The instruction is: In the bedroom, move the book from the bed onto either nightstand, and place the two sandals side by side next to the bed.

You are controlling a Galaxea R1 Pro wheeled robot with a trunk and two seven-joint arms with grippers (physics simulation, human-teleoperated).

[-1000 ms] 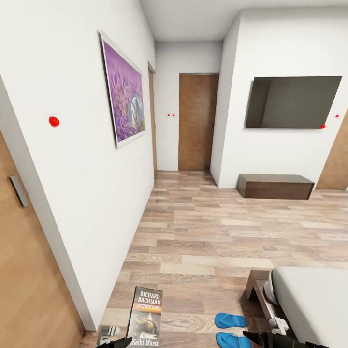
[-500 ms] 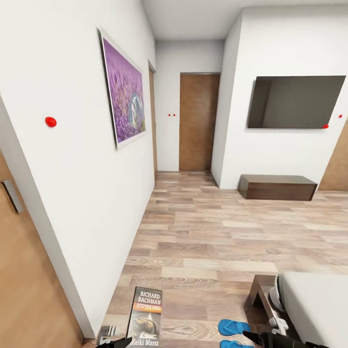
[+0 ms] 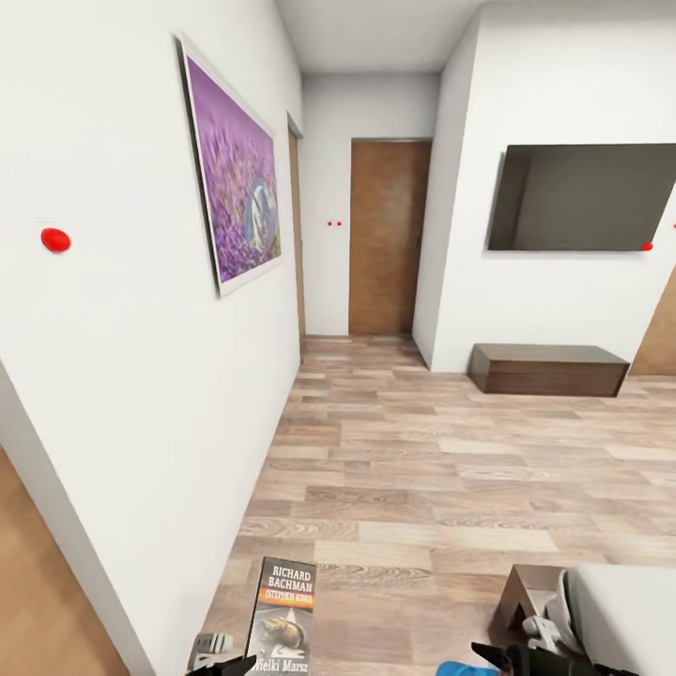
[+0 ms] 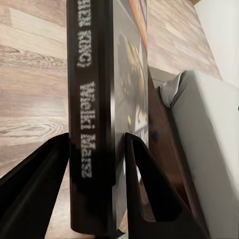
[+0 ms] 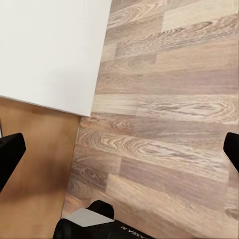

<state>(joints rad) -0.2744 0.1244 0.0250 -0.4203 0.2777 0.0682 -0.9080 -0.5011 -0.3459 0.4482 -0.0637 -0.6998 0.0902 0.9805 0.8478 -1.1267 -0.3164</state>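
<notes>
My left gripper (image 3: 222,664) is shut on the book (image 3: 284,610), which it holds upright at the bottom of the head view, with "Richard Bachman" on its dark cover. In the left wrist view the book's spine (image 4: 94,124) stands between the two black fingers (image 4: 35,179). My right gripper (image 3: 514,657) is low at the right. In its wrist view the gripper (image 5: 119,149) is open over bare floor. A blue sliver of one sandal (image 3: 465,668) shows at the bottom edge. The bed (image 3: 624,615), with a grey mattress and dark frame, is at the lower right. The nightstand is out of view.
A white wall (image 3: 141,376) with a purple picture (image 3: 235,188) runs close along my left. Wood-plank floor (image 3: 422,469) stretches ahead to a brown door (image 3: 388,239). A long low dark dresser (image 3: 549,368) stands under a wall TV (image 3: 587,197) at the right.
The whole view has shifted: wall and picture loom nearer on the left, the bed corner and sandals have slid down and right toward the frame's edge. The book stays in my left gripper.
</notes>
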